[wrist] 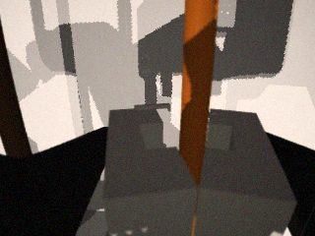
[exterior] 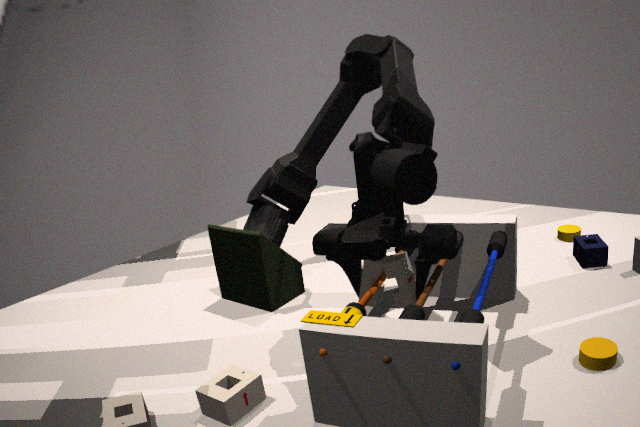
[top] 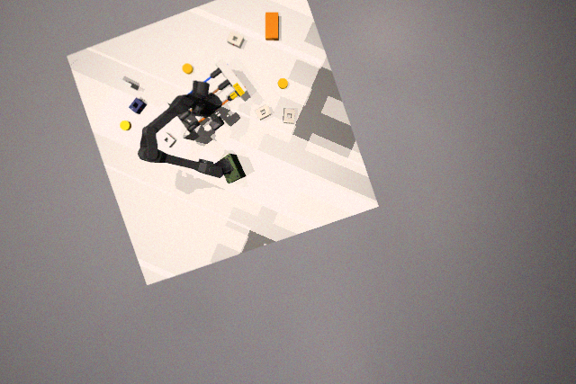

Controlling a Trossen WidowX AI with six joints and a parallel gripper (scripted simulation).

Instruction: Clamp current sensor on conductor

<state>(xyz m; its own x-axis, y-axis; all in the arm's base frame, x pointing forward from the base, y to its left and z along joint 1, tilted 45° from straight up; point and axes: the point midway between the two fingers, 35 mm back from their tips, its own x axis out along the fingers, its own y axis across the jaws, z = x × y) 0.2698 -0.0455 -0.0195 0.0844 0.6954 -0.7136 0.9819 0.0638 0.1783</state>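
The grey split-core sensor (exterior: 393,268) (wrist: 148,172) sits round the orange conductor (exterior: 371,292) (wrist: 199,74), its two halves meeting at a seam along the conductor. That conductor ends at the yellow LOAD marker (exterior: 330,317) (top: 238,88). My gripper (exterior: 388,277) (wrist: 181,136) (top: 207,127) reaches down from above and is shut on the sensor, one black finger on each side of it. A small red mark shows on the sensor's side; I cannot tell which way it points. A brown conductor (exterior: 431,277) and a blue conductor (exterior: 485,277) run beside the orange one.
The conductors span a front grey block (exterior: 392,381) and a rear one (exterior: 504,262). The arm's green base (exterior: 253,267) (top: 234,167) stands to the left. Four spare white sensors (exterior: 230,393) (exterior: 124,410), a navy cube (exterior: 590,250), yellow discs (exterior: 598,352) (exterior: 568,231) and an orange block (top: 272,25) lie around.
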